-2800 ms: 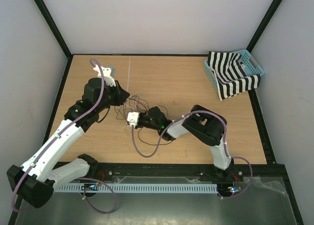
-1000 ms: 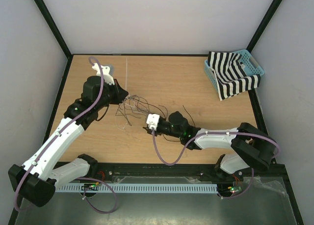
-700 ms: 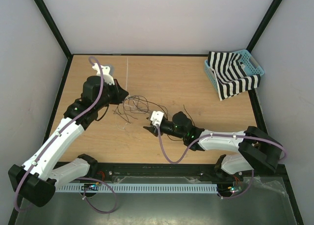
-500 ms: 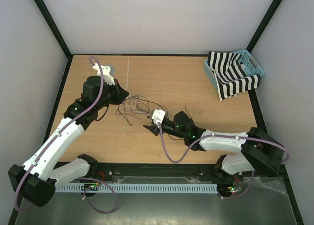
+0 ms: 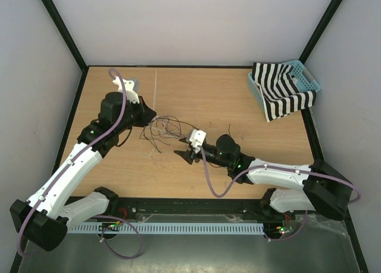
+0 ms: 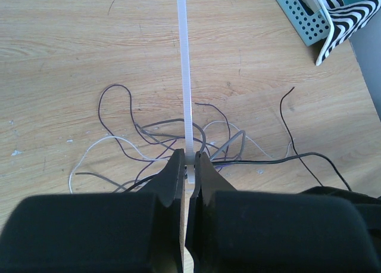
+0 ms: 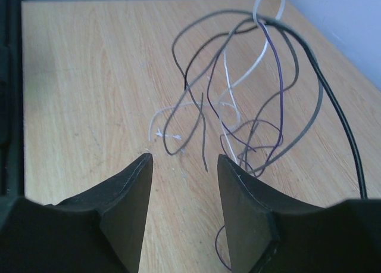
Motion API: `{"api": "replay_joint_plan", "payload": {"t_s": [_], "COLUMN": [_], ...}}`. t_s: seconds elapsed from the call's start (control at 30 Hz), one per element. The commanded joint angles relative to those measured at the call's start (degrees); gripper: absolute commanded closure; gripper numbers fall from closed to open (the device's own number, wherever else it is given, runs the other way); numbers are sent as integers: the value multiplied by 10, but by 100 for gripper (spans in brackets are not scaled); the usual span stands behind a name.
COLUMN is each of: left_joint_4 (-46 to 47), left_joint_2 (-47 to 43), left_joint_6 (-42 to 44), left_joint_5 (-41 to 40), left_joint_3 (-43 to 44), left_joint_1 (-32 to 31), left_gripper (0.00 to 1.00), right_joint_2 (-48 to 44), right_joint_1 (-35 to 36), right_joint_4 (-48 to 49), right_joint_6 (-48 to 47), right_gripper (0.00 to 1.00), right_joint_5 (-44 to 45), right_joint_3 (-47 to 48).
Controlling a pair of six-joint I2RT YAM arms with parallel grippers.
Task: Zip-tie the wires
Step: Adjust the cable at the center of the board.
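Well, zip tie (image 6: 186, 76) in left hand (image 6: 189, 163), seemingly amid wires (image 6: 205, 143).

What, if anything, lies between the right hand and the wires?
Nothing visible does. The right hand is open, and only bare table separates it from the wires just ahead. The left hand, shut on the zip tie, sits on the tangle's far side, out of the path.
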Motion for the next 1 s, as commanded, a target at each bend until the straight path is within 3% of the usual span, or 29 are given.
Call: {"api": "replay_joint_plan", "payload": {"t_s": [0.0, 0.37, 0.53, 0.63, 0.7, 0.87, 0.97], "left_joint_4": [13, 13, 13, 13, 14, 16, 18], "left_joint_2": [0, 4, 6, 6, 6, 4, 4], "left_joint_6": [9, 10, 8, 8, 7, 2, -1], "left_joint_5": [1, 5, 6, 8, 10, 12, 14], "left_joint_3": [23, 24, 24, 23, 22, 19, 16], "left_joint_1": [6, 9, 9, 9, 10, 10, 10], "left_gripper": [100, 100, 100, 100, 100, 100, 100], "right_joint_2": [-41, -87, -35, 12, 22, 18, 36], "right_joint_1": [-11, -60, -62, -62, -66, -67, -66], "right_joint_4": [8, 76, 86, 92, 69, -5, 26], "right_joint_6": [47, 176, 220, 246, 230, 154, 163], "right_gripper": [43, 48, 51, 56, 59, 59, 58], "right_joint_5": [-71, -360, -552, -597, -536, -269, -235], "right_joint_3": [4, 39, 86, 102, 107, 123, 125]}}
